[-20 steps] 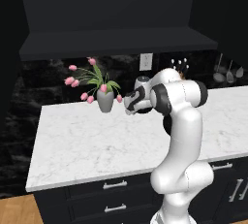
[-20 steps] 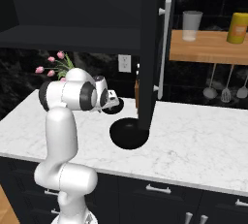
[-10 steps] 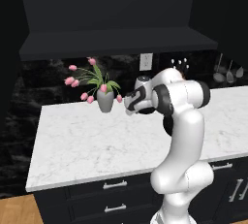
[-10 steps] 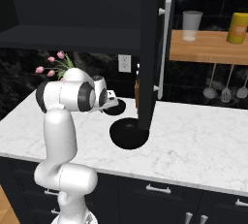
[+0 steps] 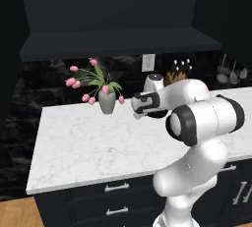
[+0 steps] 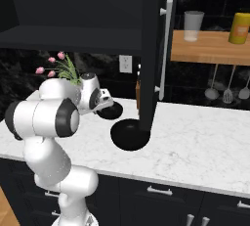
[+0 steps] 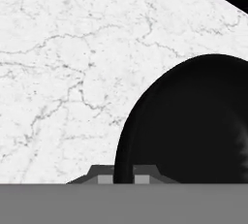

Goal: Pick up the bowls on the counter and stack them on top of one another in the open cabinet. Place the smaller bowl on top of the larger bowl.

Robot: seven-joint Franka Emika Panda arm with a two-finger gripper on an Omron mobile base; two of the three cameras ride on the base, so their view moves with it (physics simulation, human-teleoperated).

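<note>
Fingers (image 7: 124, 177) pinched on the rim of the smaller bowl (image 7: 193, 121), which is lifted off the marble worktop (image 7: 63, 87) right of the tulip vase (image 5: 107, 101). Larger bowl (image 6: 130, 135) on worktop just beside it, below the open cabinet (image 5: 118, 44).

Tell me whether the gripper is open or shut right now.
Shut. In the hand view the gripper has its fingertips close together on either side of the smaller bowl's rim, pinching it.
</note>
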